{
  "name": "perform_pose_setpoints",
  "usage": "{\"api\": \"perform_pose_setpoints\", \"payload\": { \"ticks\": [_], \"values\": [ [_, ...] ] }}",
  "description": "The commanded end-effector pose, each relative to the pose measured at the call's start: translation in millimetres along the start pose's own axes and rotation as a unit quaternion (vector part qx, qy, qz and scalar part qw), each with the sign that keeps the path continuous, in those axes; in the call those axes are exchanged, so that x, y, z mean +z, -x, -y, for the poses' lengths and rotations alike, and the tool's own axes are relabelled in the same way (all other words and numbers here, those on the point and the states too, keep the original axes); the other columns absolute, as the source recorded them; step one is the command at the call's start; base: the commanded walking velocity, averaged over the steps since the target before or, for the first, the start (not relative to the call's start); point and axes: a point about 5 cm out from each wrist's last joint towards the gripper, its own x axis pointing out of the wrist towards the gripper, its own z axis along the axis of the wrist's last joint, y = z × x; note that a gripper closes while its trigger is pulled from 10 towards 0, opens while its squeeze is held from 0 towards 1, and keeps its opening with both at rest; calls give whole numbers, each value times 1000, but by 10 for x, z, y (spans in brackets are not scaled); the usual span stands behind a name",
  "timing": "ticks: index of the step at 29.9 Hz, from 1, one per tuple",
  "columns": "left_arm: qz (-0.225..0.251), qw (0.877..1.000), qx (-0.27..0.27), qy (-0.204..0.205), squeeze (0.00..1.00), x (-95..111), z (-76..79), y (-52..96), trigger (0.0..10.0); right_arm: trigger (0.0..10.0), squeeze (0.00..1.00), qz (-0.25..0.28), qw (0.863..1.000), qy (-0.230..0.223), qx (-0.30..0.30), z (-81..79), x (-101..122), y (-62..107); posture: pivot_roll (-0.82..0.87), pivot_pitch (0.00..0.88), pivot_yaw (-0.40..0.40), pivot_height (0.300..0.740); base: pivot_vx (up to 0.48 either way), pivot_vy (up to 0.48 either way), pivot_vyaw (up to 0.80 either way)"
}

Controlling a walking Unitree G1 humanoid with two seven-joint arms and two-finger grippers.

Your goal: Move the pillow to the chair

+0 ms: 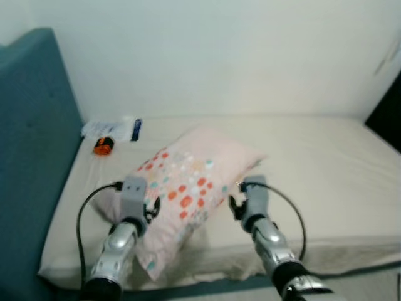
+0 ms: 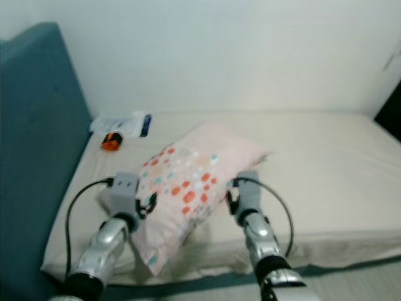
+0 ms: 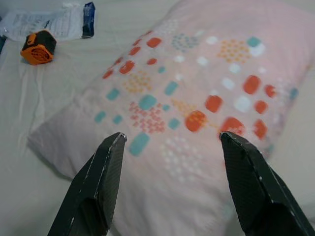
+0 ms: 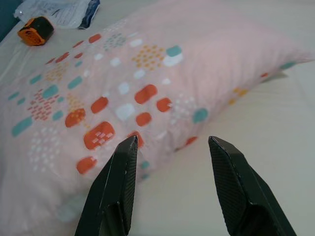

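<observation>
A pale pink pillow (image 1: 188, 182) with orange, teal and white spots lies slantwise on the cream bed (image 1: 326, 169), its near end close to the front edge. My left gripper (image 3: 172, 140) hovers open just above the pillow's near left part. My right gripper (image 4: 172, 142) is open too, poised over the pillow's right edge where it meets the sheet. In the head views the left wrist (image 1: 133, 195) sits at the pillow's left side and the right wrist (image 1: 252, 199) at its right side. Nothing is held.
A teal padded headboard (image 1: 31, 157) rises along the left. At the bed's far left corner lie a small orange and black object (image 1: 103, 145) and a clear plastic packet with a blue edge (image 1: 116, 128). A white wall stands behind the bed.
</observation>
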Motion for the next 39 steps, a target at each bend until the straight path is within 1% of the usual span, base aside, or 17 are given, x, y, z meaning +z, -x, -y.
{"api": "perform_pose_setpoints", "payload": {
  "ticks": [1,9,17,24,26,27,30,33,34,39],
  "values": [
    [-4,1000,-4,-1,0,-21,28,6,10000,10000,0,-2,1000,2,-11,80,-5,11,0,0,-32,740,322,0,0],
    [-4,1000,5,-8,0,-30,10,11,10000,10000,0,-3,1000,2,-10,81,-17,16,2,0,-32,740,30,0,0],
    [-1,1000,17,-2,0,-22,-22,9,10000,10000,0,-2,1000,5,-9,86,-7,12,-1,0,-39,740,0,0,0],
    [0,1000,19,1,0,-23,-18,9,10000,10000,0,-2,1000,7,-8,93,2,9,-2,0,-44,740,0,0,0],
    [-1,1000,15,-3,0,-37,6,14,10000,10000,0,-1,1000,9,-8,106,4,12,-6,0,-45,740,0,0,0],
    [-4,1000,2,-16,0,-48,35,15,10000,10000,0,-1,1000,10,-8,107,8,10,-9,0,-44,740,0,-480,0],
    [-5,1000,-4,-24,0,-52,52,13,10000,10000,0,0,1000,10,-8,107,12,9,-11,0,-44,740,0,-480,0],
    [-15,1000,-7,-22,0,-79,77,7,10000,10000,0,0,1000,11,-9,114,11,11,-13,0,-46,740,0,-480,0],
    [-23,1000,0,-9,0,-97,72,3,10000,10000,0,0,1000,12,-9,122,10,14,-18,0,-46,740,0,0,0],
    [-27,1000,13,4,0,-115,59,5,10000,10000,0,0,1000,15,-11,151,2,24,-22,0,-49,740,0,0,0]
  ]
}}
